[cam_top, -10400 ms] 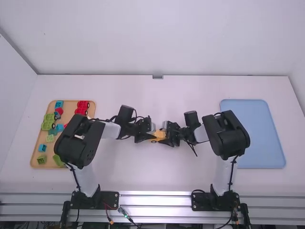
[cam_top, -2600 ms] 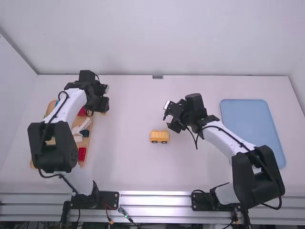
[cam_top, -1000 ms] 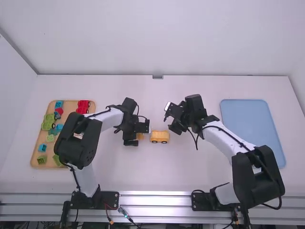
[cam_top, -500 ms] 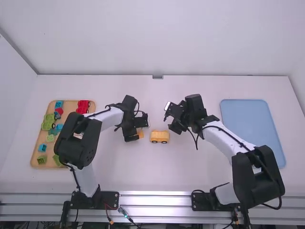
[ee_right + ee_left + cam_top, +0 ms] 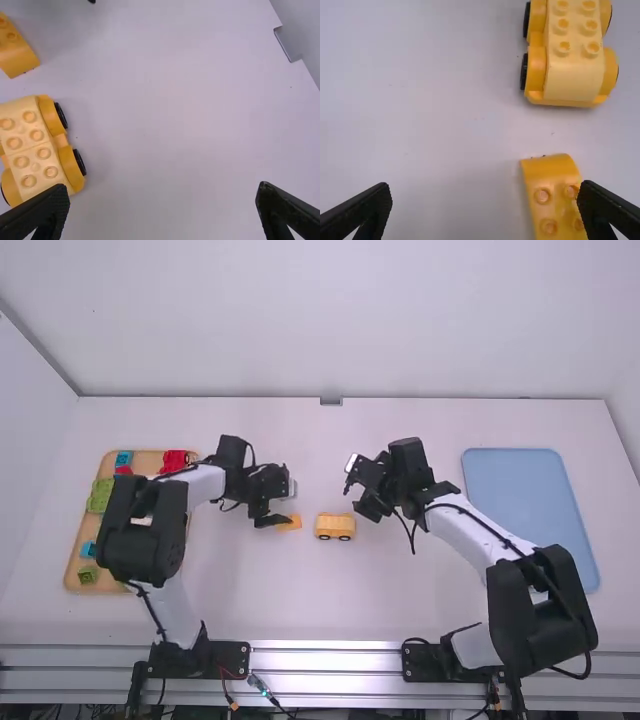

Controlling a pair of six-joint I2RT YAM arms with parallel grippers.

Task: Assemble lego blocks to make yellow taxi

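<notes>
Shifted left in the high view: my left gripper (image 5: 485, 185), spread and empty; shifted right: my right gripper (image 5: 162, 186), likewise spread and empty. Wheeled yellow body (image 5: 335, 527), mid-frame, looks assembled; loose yellow block (image 5: 291, 523), just left of it, probably remains to be fitted.

Left forearm (image 5: 203, 482): angled between two and three o'clock
Left claw (image 5: 283, 507): spread wide
Right forearm (image 5: 468, 528): angled between ten and eleven o'clock
Right claw (image 5: 353, 497): spread wide
</notes>
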